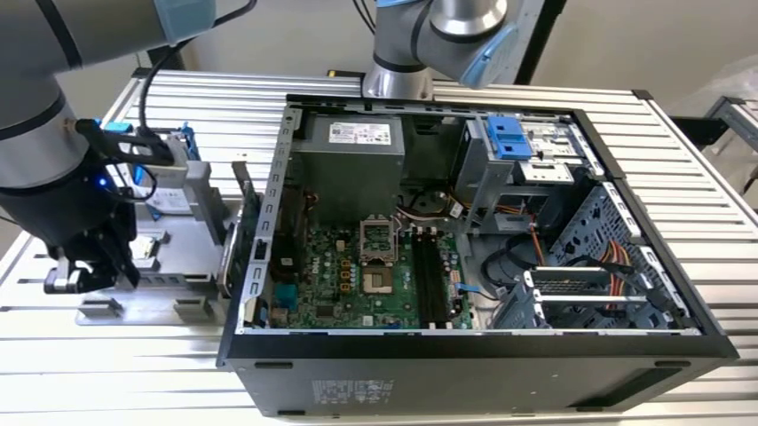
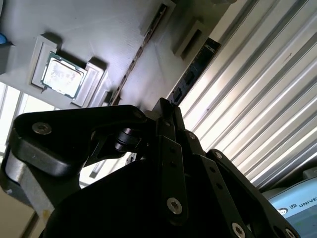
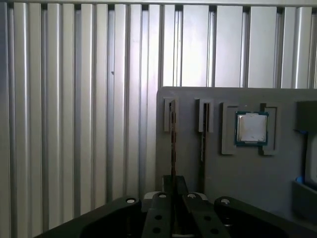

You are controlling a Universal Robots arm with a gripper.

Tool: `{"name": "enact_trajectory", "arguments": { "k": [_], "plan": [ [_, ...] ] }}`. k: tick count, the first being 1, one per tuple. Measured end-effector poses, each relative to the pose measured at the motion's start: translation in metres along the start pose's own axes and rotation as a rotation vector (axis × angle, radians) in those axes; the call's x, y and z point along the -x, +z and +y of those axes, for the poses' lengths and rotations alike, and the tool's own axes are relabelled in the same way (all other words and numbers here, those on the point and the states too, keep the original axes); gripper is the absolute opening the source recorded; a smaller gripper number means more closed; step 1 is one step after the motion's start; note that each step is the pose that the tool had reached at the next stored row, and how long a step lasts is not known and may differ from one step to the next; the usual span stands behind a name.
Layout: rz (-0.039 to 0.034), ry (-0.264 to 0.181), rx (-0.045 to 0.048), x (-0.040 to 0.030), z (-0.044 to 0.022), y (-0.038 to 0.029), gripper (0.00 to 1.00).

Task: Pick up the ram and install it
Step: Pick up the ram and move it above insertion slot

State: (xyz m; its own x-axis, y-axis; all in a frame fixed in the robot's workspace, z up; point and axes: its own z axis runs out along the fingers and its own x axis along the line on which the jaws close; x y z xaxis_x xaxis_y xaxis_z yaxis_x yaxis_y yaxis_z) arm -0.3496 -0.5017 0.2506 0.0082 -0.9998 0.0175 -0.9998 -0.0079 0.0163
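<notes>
Exterior view first: my gripper [image 1: 81,277] sits low at the grey fixture [image 1: 190,306] on the exterior view's left, well apart from the open computer case [image 1: 474,364]. Second wrist view: the ram [image 2: 194,67] is held on edge, lifted clear of the fixture's outermost slot, beside a second stick [image 2: 133,62] and the processor chip [image 2: 62,74], and the gripper [image 2: 168,106] meets its near end. First wrist view: I'm seeing the ram [image 3: 172,144] edge-on, long axis along its slot, parallel to the table slats [image 3: 74,99], pointing from the gripper [image 3: 172,186] toward the fixture's rim. The jaws look drawn nearly together, pinching it across the flat faces. I judge it light, stiff and brittle, so I'd hold the faces and spare the chips and contacts.
</notes>
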Motion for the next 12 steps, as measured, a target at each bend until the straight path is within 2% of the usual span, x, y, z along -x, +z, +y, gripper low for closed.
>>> {"name": "enact_trajectory", "arguments": {
  "k": [12],
  "plan": [
    [-0.0003, 0.005, 0.0, -0.0001, 0.0001, -0.0064, 0.0]
  ]
}}
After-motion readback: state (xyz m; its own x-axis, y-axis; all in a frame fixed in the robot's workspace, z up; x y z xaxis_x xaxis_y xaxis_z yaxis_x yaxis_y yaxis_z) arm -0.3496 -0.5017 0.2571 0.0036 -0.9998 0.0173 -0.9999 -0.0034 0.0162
